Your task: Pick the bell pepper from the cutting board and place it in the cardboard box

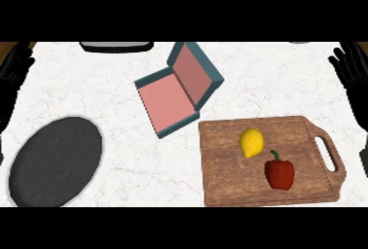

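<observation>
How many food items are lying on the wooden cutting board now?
2. A yellow lemon lies near the cutting board's middle; a red bell pepper lies just below-right of it. Nothing seems hidden.

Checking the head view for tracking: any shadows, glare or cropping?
Head view: flat, even light, no glare; no shadow beside the box; pepper and lemon crisp on the board; left hand and right hand dark, cut by the edges; plate looks stretched.
</observation>
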Tool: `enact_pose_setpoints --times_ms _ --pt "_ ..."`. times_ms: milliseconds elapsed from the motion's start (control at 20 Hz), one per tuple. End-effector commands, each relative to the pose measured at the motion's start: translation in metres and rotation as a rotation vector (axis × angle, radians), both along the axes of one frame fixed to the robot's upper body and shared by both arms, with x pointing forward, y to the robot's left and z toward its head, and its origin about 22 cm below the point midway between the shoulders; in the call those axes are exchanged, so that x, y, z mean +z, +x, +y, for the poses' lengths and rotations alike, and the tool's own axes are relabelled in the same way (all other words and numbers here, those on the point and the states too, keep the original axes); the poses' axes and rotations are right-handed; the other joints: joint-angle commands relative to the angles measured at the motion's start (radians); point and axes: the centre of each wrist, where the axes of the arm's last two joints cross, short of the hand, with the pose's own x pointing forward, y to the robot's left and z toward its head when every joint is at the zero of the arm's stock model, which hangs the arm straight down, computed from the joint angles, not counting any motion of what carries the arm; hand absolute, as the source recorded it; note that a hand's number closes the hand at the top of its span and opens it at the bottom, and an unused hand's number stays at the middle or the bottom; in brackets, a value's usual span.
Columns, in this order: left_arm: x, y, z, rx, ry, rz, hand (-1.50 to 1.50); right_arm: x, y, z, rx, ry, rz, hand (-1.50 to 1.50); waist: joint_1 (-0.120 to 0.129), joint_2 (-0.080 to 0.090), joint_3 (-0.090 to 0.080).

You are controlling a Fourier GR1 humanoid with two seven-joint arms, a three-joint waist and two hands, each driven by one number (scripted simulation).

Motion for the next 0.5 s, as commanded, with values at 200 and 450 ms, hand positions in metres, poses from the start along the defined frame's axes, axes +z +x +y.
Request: enact_pose_setpoints --times_ms 200,450 --pt "-0.082 -0.044 -0.019 0.073 -0.073 0.11 0.0 0.008 -0.014 0.053 -0.155 0.095 -0.22 -1.5 0.005 0.006 -0.019" --pt "-0.114 -0.057 -0.029 0.078 -0.147 0.236 0.0 -0.05 -0.034 0.021 -0.627 -0.064 -0.037 -1.5 -0.021 0.006 -0.02"
